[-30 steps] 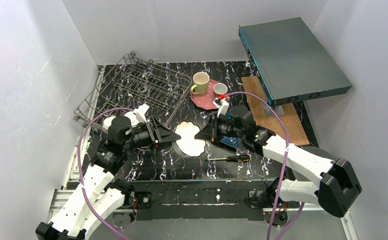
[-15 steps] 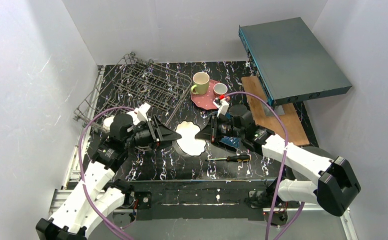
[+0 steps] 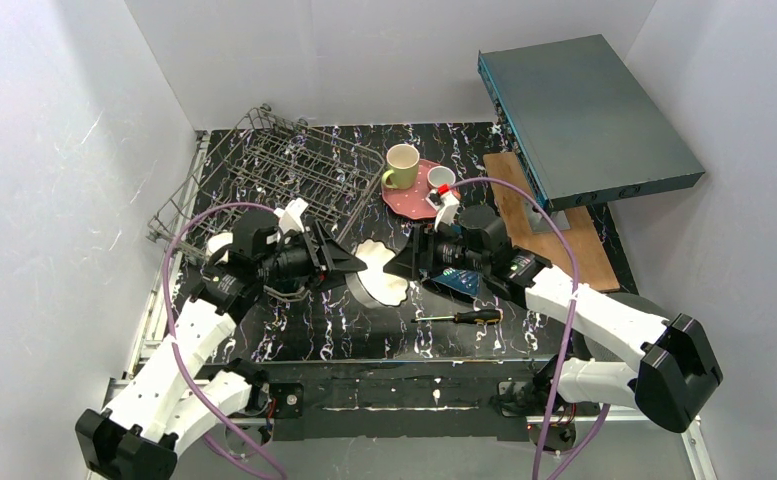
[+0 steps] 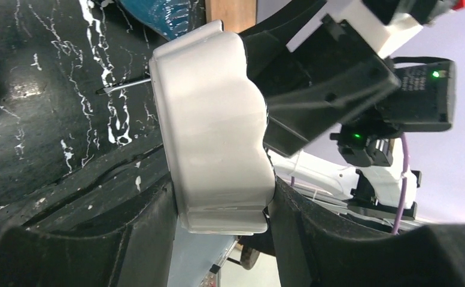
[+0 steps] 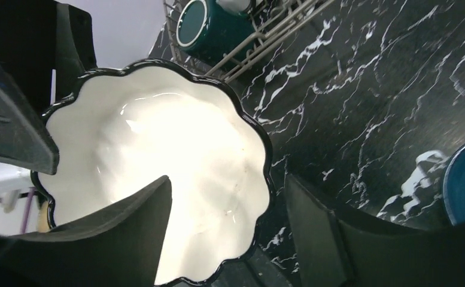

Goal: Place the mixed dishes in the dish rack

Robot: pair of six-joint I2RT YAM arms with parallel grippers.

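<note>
Your white bowl (image 3: 384,287) is mid-table and looks tilted. The left gripper (image 3: 356,264) is on its left edge and the right gripper (image 3: 396,268) on its right, tips nearly meeting. From up here you can't tell how the jaws are set. The dish rack (image 3: 282,172) is back left. Just right of it, the yellow-green mug (image 3: 401,164) and small salmon cup (image 3: 441,180) stand on the pink dotted plate (image 3: 410,200). A screwdriver (image 3: 462,316) lies near the front.

Both arms are being stretched inward, tips facing. Left gripper (image 3: 356,265) is being clamped on white bowl (image 3: 384,288); right gripper (image 3: 394,267) is being held spread.
</note>
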